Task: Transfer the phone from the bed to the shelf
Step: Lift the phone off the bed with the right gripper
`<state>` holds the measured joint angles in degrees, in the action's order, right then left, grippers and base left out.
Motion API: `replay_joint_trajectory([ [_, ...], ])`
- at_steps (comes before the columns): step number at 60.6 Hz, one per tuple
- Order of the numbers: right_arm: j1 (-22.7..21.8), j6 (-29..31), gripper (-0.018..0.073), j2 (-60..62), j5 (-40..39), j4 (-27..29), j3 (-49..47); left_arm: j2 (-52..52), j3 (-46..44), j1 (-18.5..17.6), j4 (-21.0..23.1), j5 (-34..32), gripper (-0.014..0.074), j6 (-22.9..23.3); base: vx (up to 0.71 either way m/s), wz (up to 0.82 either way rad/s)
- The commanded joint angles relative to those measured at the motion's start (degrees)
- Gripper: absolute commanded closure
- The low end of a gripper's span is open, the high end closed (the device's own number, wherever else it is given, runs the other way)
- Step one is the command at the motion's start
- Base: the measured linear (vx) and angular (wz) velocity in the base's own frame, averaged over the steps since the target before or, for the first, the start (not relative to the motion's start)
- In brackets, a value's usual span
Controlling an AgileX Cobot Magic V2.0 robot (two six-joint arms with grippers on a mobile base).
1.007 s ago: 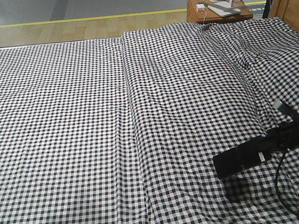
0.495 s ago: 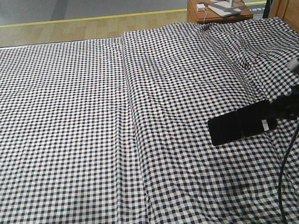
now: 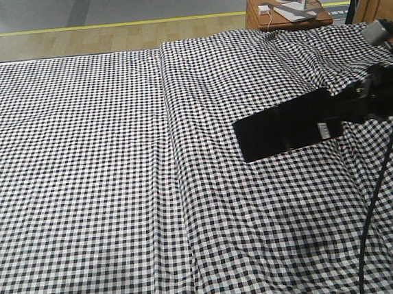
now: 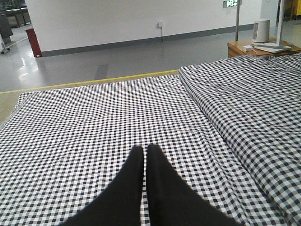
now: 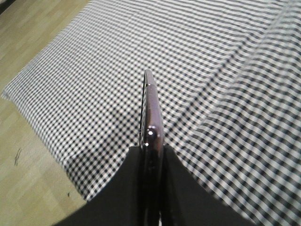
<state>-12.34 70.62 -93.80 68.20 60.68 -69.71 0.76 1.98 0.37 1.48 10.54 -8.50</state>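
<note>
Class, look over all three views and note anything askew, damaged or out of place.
Nothing looks damaged or spilled. The sheet on the bed is rumpled: a lengthwise fold and wrinkles at the right. The phone hangs above it, clamped at one end in the right tool.

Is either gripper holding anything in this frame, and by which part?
The right gripper holds the phone by one end, fingers pressed on both flat faces, clear above the bed. The left gripper is shut, empty.
</note>
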Motion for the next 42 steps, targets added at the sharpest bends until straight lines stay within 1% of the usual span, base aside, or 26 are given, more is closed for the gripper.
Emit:
replay_joint_trajectory([
  [1,3.94,-0.42,0.0563,4.46,5.56,4.46,-1.22,0.74,-1.27,-0.34,0.52,-4.11,0.0595,0.33,0.0,0.0],
  [11,10.79,-4.29,0.0563,6.89,5.56,4.41,-1.22,0.74,-1.27,-0.34,0.52,-4.11,0.0595,0.33,0.0,0.0],
  [27,18.9,-8.51,0.0562,11.5,5.56,3.97,-1.22,0.74,-1.27,-0.34,0.52,-4.11,0.0595,0.33,0.0,0.0],
  [42,25.45,-12.1,0.0562,15.97,5.56,-1.16,-1.22,0.74,-1.27,-0.34,0.52,-4.11,0.0595,0.33,0.0,0.0],
])
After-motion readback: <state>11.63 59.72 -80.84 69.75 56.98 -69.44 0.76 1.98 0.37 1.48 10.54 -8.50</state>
